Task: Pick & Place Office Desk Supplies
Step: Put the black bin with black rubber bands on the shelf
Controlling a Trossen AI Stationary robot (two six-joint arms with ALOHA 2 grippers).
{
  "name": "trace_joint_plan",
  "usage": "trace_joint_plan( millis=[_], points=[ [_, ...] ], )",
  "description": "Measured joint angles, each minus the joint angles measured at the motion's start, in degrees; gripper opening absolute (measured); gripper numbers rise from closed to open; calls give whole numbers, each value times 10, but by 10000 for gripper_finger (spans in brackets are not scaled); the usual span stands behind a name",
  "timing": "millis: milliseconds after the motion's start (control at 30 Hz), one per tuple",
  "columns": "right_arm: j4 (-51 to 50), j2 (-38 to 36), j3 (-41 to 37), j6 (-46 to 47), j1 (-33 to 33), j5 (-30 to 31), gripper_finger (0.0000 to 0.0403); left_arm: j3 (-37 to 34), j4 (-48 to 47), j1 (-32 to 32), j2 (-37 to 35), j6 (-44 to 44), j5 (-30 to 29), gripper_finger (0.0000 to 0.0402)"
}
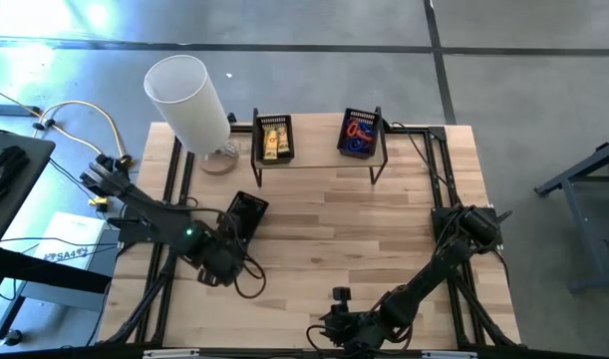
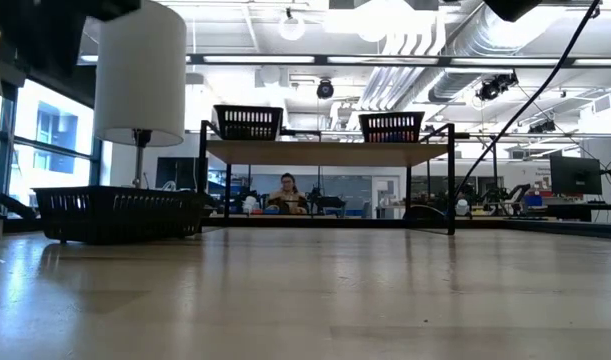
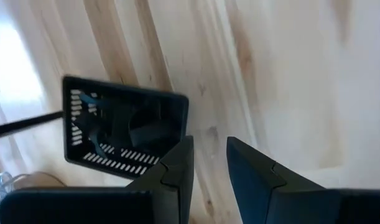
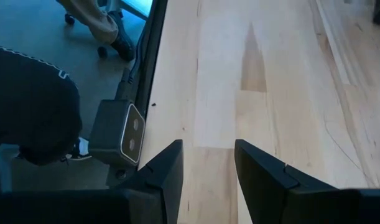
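Note:
A black mesh basket (image 1: 246,212) stands on the table left of centre, and it shows in the low view (image 2: 120,213) and the left wrist view (image 3: 124,127). Its inside is dark, so I cannot tell what lies in it. On the far shelf, one basket holds yellow packets (image 1: 275,140) and another holds blue, red and purple bands (image 1: 360,133). My left gripper (image 1: 232,239) (image 3: 209,163) hovers open just near of the table basket. My right gripper (image 1: 326,325) (image 4: 208,163) is open over bare wood at the near edge.
A white lamp shade (image 1: 187,98) (image 2: 140,75) stands at the far left corner. The black-legged shelf (image 1: 319,160) stands at the middle of the far edge. A small camera unit (image 4: 118,134) sits at the near edge beside my right gripper. A person's legs show beyond that edge. Bare wood lies mid-table.

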Motion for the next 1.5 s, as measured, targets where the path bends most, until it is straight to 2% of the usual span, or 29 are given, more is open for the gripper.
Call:
trace_joint_plan(
  millis=[200, 500, 600, 833, 1133, 1500],
  points=[
    [4, 0, 0, -1, 0, 0, 133, -88, 36, 1, -4, 0, -2, 88],
    [4, 0, 0, -7, -1, 1, 133, -173, 102, 36, -22, 11, -6, 88],
    [7, 0, 0, -13, -1, 2, 133, -182, 109, 49, -22, 13, -3, 88],
    [6, 0, 0, -13, -1, 4, 133, -200, 148, 77, -22, 48, 52, 88],
    [6, 0, 0, -15, -1, 5, 133, -224, 160, 105, -22, 57, 56, 88],
    [5, 0, 0, -17, -1, 6, 133, -251, 216, 107, -22, 71, 59, 88]
  ],
)
